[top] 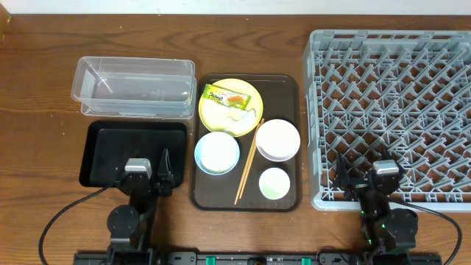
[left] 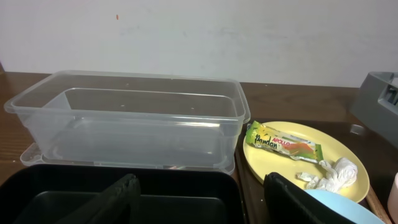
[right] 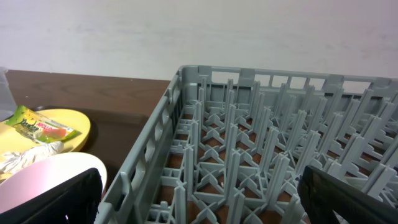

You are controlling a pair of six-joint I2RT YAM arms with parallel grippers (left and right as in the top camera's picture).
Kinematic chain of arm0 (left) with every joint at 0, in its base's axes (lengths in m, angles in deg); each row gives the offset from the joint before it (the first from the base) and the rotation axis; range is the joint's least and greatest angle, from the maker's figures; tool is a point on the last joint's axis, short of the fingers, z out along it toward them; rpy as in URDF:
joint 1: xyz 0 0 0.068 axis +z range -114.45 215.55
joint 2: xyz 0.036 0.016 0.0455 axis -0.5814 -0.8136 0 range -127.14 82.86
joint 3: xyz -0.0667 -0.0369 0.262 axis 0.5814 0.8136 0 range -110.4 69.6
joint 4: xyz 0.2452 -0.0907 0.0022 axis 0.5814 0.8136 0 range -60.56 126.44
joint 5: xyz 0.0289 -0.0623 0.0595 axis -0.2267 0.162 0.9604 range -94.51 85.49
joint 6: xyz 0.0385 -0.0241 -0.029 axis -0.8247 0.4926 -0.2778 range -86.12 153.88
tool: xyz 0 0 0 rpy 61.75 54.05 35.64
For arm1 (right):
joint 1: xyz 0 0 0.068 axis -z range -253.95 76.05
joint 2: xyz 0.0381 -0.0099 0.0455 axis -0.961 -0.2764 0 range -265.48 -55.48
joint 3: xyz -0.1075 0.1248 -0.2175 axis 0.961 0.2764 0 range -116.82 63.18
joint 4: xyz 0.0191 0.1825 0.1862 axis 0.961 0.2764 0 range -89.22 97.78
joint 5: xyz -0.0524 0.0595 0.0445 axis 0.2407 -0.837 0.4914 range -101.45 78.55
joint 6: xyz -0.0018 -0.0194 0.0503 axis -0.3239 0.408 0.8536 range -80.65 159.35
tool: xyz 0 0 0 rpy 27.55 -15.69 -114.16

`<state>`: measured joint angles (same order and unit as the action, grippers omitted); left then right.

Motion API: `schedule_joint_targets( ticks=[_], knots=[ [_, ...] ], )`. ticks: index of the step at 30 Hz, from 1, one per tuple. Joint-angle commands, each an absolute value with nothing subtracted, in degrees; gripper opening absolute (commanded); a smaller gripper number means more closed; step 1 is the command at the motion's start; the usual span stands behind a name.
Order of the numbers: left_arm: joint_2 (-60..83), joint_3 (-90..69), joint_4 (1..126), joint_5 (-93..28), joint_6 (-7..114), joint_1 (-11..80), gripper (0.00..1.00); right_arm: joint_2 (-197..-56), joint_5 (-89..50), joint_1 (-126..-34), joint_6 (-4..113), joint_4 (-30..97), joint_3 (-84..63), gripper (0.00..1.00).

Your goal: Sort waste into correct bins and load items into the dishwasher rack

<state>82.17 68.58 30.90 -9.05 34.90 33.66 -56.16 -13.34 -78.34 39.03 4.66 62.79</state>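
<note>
Overhead: bright, even, diffuse light, sharp throughout. Short soft shadows on the counter (top: 44,147). Pale sheen on the clear tub (top: 132,87) walls and on the brown tray (top: 283,96) right of the tub. Left wrist: dimmer, slightly soft. The wall (left: 199,37) behind the tub is flat and washed out; left claw fingers (left: 112,199) in front of the tub are dark and blurred. Right wrist: same softness, right claw fingers (right: 62,205) black and out of focus.

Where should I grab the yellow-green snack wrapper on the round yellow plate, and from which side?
Come straight down from above and pinch the yellow-green snack wrapper across its narrow width, near the end farthest from the crumpled white scrap. It lies flat on the round yellow plate, so a side approach probably finds no edge.
</note>
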Motion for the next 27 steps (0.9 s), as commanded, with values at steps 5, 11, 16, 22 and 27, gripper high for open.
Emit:
schedule_joint_targets(
  ticks=[5,11,16,22,27],
  knots=[
    [82.17,69.37,33.08,-9.64,34.35,33.81,0.67,-55.86,-13.21,-77.99,43.95,4.88,62.86,0.99],
    [80.40,67.88,35.20,-9.64,37.87,33.81,0.67,-55.86,-13.19,-77.99,46.16,5.38,62.60,0.99],
    [75.94,62.76,39.93,-9.71,38.92,33.81,0.67,-56.34,-12.36,-77.99,46.16,9.97,59.21,0.99],
    [65.95,51.99,48.10,-9.92,38.90,33.81,0.67,-61.50,-10.22,-77.99,46.16,15.52,51.89,0.99],
    [55.04,41.45,56.10,-10.08,38.90,33.81,0.67,-70.79,-10.22,-77.99,46.16,21.38,43.12,0.99]
  ],
)
